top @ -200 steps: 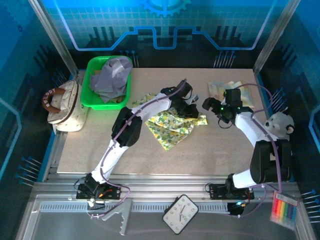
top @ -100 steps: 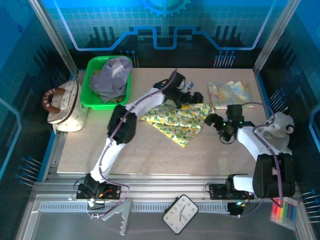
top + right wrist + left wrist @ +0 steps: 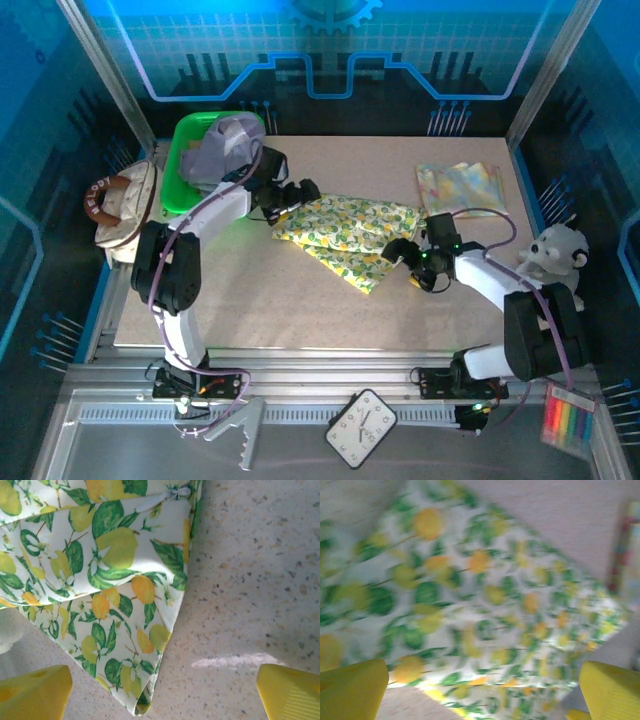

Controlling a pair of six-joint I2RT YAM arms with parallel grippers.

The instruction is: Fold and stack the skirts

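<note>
Just right of the green basket [image 3: 172, 185], the lemon-print skirt [image 3: 345, 232] lies loosely folded. The left gripper [image 3: 300, 196] hovers at its basket-side end and the right gripper [image 3: 402, 262] at the far end, both spread wide, holding nothing. Folding looks half done. Next, I reckon, they pinch a corner cleanly and fold it over.

Lettering on the handbag handle [image 3: 100, 196] is illegible (clock face [image 3: 361, 428] too).
</note>
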